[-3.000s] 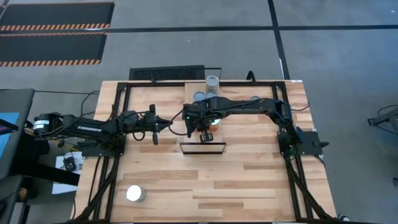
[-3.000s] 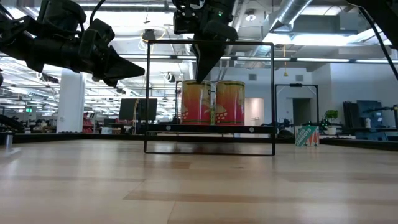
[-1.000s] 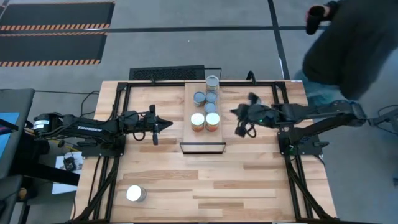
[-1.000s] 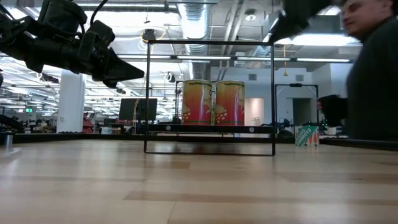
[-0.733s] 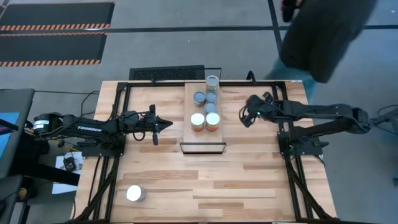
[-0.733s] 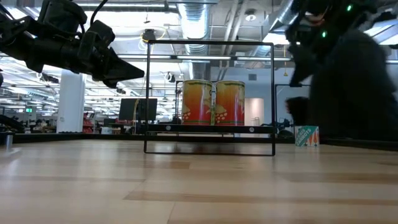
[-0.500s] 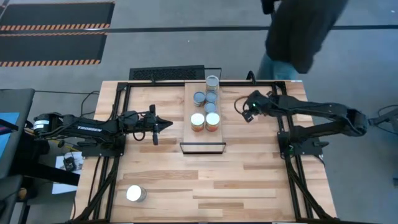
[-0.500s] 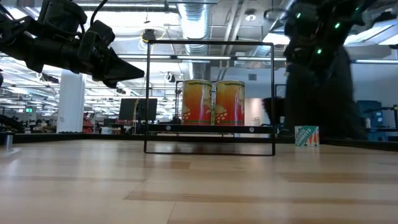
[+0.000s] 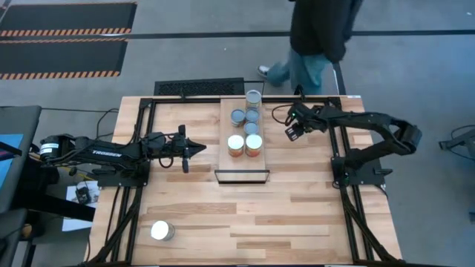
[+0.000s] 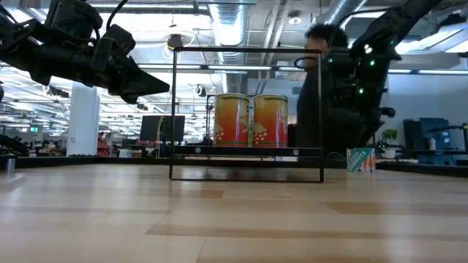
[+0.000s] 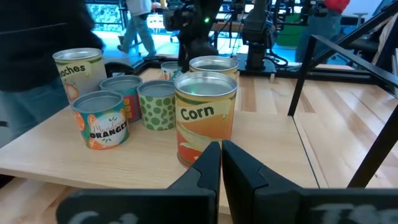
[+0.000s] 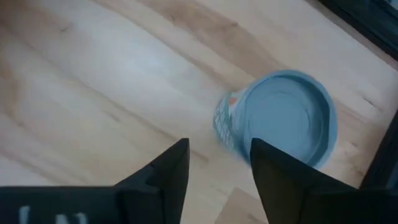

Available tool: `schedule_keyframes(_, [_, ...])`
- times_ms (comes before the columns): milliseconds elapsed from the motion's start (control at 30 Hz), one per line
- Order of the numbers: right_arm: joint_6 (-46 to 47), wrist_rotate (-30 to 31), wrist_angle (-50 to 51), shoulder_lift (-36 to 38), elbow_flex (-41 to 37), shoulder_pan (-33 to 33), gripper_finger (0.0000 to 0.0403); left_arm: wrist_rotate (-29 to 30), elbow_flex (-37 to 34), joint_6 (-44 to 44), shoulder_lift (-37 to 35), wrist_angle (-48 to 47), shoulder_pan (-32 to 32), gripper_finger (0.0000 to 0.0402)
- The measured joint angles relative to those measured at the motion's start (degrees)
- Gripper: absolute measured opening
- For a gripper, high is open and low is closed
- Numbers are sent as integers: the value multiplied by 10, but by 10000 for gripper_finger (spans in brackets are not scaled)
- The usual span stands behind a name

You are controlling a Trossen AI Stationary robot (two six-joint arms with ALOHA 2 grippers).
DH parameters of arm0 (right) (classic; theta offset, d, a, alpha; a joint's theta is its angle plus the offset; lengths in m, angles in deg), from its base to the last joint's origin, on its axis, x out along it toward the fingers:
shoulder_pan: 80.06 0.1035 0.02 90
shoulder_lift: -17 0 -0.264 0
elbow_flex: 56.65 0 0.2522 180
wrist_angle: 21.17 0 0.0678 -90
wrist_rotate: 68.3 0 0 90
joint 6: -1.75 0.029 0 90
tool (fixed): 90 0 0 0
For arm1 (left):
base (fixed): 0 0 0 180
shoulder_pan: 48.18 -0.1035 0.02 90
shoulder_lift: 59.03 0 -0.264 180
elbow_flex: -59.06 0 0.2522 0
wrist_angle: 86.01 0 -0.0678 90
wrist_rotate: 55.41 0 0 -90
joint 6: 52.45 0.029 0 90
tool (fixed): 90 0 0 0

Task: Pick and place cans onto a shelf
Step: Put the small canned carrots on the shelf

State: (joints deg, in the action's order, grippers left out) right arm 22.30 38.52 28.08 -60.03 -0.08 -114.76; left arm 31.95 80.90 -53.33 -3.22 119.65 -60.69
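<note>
can (image 12: 283, 118), just beyond open right gripper (image 12: 217, 163)

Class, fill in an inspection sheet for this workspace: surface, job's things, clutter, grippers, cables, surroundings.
Surface: planked wooden table, bare over most of its near half.
Job's things: six cans on the shelf, two orange-labelled cans at its near end; one lone can at the table's near left; another can under the right arm.
Clutter: nothing seen.
Grippers: left gripper shut, empty, left of the shelf; right gripper open, right of the shelf.
Cables: black cable left of the table.
Surroundings: person walking past the far edge.
</note>
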Motion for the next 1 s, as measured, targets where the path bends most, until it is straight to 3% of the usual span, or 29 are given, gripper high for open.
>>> schedule_keyframes(333, [-28,26,-46,-64,3,-26,136,0,0,0,0,1,0,4])
schedule_keyframes(500, [-50,26,-29,-64,15,-7,79,0,0,0,0,1,0,4])
schedule_keyframes(667, [-45,-1,75,-16,53,61,12,0,0,4,0,1,0,4])
schedule_keyframes(867, [34,10,172,52,122,186,26,0,0,4,0,0,0,4])
schedule_keyframes(1000, [77,69,179,66,181,271,21,0,0,4,0,1,0,4])
